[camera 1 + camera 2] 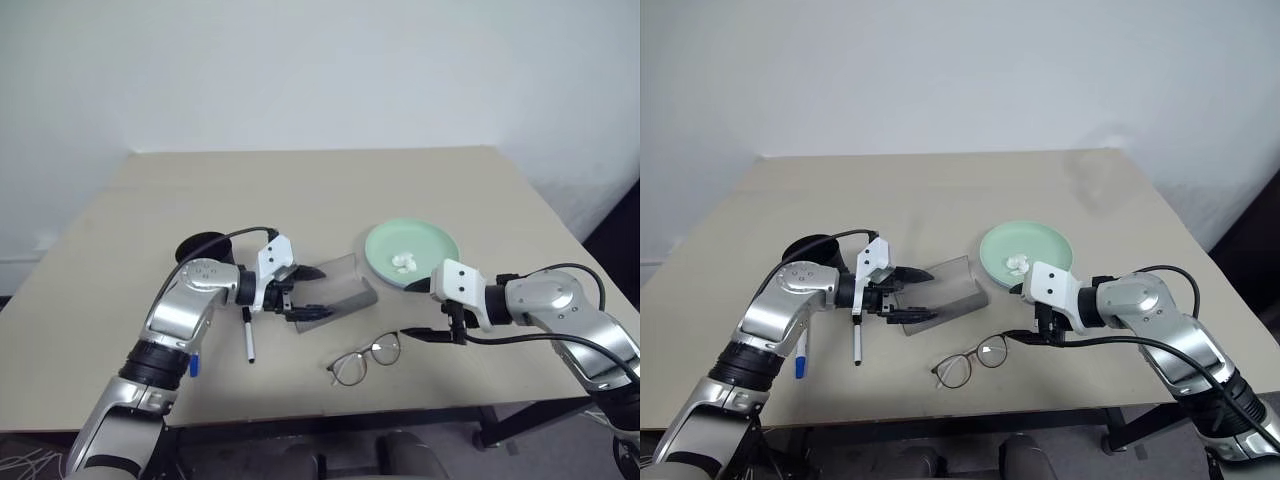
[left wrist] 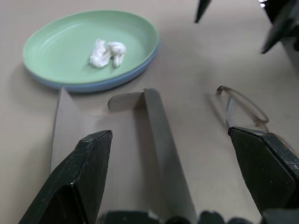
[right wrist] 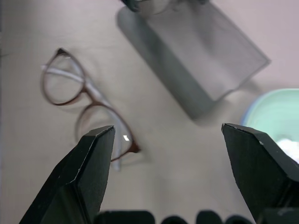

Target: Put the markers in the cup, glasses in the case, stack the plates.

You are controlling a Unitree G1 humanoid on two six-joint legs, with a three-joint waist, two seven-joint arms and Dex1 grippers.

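Observation:
The grey case lies open mid-table. My left gripper is open, its fingers on either side of the case's near end without clamping it. The glasses lie folded on the table in front of the case. Just to their right my right gripper hovers open and empty, with the glasses ahead of its left finger. The mint green plate sits on the light blue plate. A black-capped marker and a blue-capped marker lie by my left arm. The black cup stands behind that arm, partly hidden.
A white paper wad lies in the green plate. The beige table has bare room across its far half. Its front edge runs close below the glasses, and the right edge is near my right arm.

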